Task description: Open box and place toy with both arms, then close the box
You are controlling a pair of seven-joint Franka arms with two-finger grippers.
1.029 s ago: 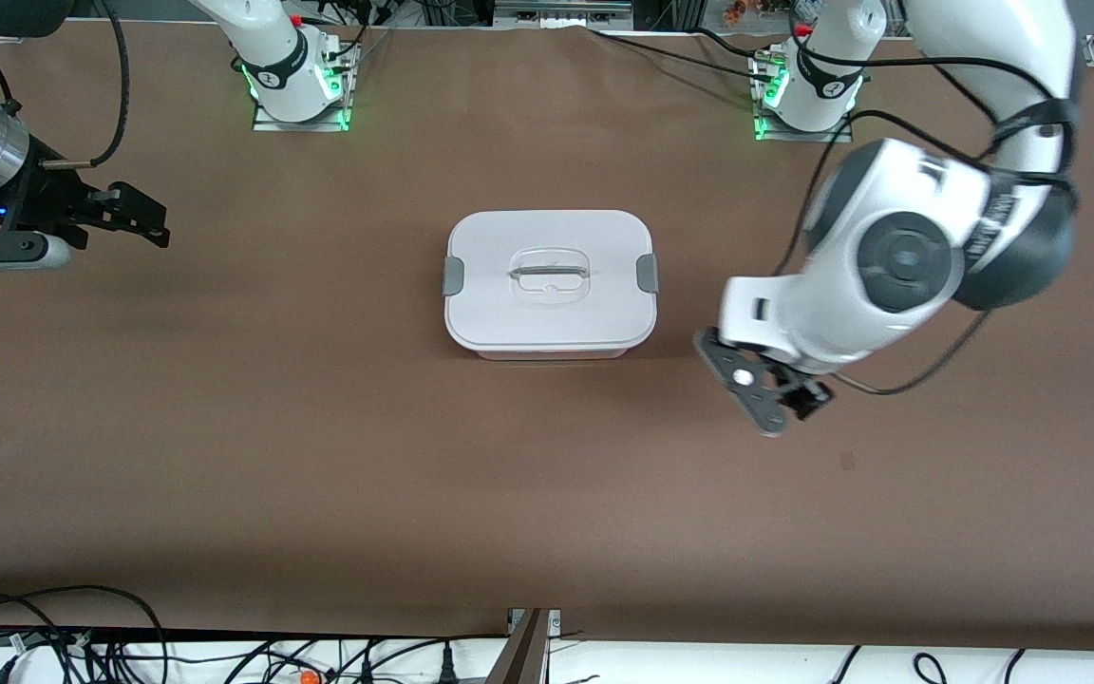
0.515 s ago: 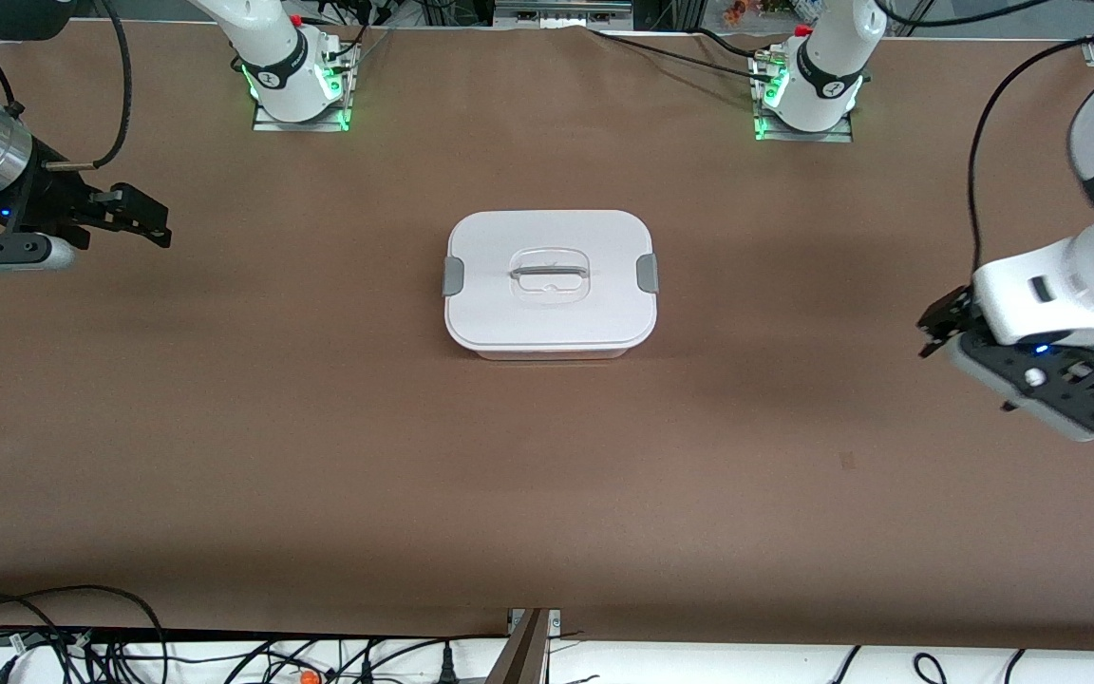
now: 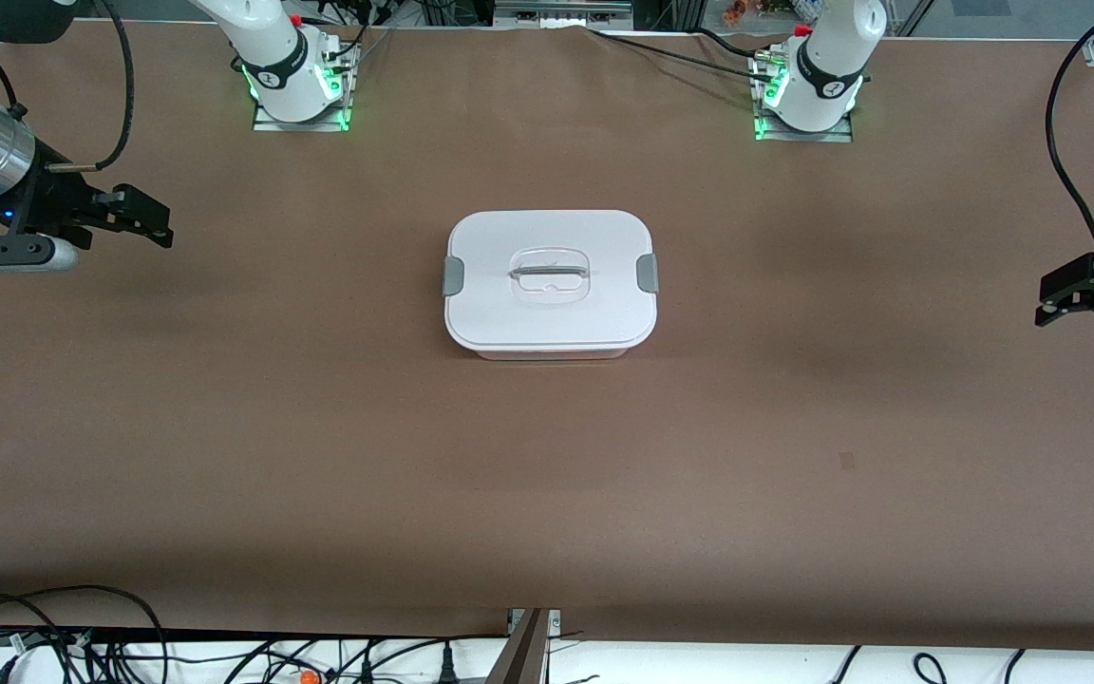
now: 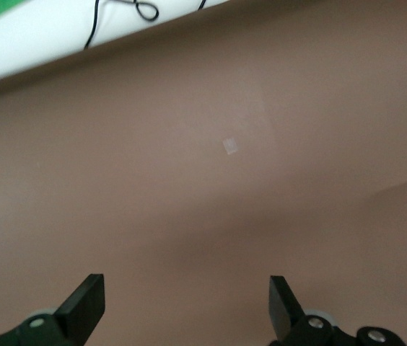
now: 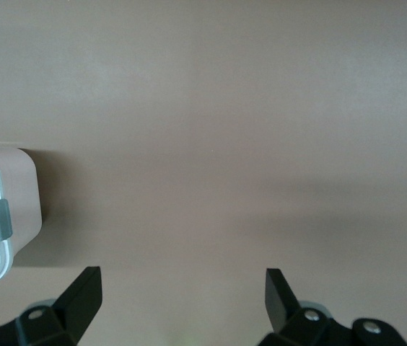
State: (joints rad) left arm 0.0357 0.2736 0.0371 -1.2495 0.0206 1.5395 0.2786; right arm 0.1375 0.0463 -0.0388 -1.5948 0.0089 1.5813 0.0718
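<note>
The box sits at frame centre on the table, lid on, both grey latches down; no toy shows. The left hand at the right edge and the right hand at upper left hang spread, so this fits either end of the task.

A brown surface carries everything. A white box with its lid on sits at the middle. Both arm bases stand along the edge farthest from the front camera.
</note>
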